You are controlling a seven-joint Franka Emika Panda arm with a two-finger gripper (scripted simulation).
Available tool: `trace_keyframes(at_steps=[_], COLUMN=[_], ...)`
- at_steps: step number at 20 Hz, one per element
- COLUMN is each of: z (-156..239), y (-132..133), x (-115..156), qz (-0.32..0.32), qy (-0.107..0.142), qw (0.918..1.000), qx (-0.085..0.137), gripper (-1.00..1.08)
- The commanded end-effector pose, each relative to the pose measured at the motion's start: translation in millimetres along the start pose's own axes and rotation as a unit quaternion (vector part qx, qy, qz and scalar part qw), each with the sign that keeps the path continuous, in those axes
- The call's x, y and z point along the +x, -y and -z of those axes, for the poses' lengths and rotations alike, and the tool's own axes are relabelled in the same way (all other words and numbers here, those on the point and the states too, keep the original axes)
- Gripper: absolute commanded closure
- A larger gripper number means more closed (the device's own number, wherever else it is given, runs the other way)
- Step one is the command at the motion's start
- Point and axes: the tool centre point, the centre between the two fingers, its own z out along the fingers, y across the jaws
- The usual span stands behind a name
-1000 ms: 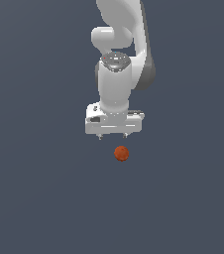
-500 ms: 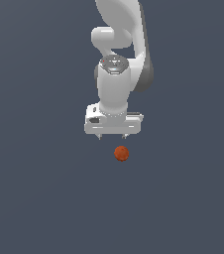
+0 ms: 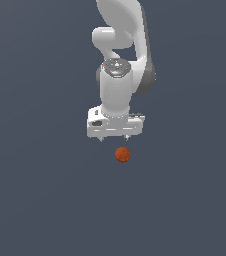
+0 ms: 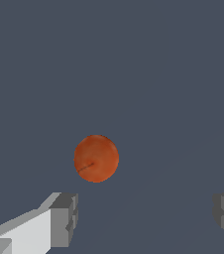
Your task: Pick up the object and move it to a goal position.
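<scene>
The fingers [image 4: 64, 218] stood spread wide with nothing between them, probably so the ball could fit in the gap. The gripper [image 3: 114, 138] hung apart from the small orange-red ball [image 3: 122, 154], which sat free on the grey floor [image 3: 35, 200].

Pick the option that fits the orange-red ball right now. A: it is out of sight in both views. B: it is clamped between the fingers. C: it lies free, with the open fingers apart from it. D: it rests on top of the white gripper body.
C: the ball sits clear of both fingers, which stand wide apart, and in the exterior view it lies apart from the gripper.
</scene>
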Motion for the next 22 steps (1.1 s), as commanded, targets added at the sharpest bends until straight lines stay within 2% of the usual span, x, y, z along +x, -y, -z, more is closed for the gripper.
trace_keyframes(at_steps=[1,7,11,16,22], z=[-4,-16,-28,-42,-58], y=[2,8,15,23,33], x=[0,1,1,2,1], qz=[0.018,0.082,0.140,0.215,0.296], qy=[0.001,0.006,0.009,0.014,0.017], qw=[0.9998,0.9966,0.9901,0.9764,0.9548], qx=[0.000,0.001,0.002,0.006,0.011], gripper=[-0.92,-0.92,-0.92,-0.92,-0.92])
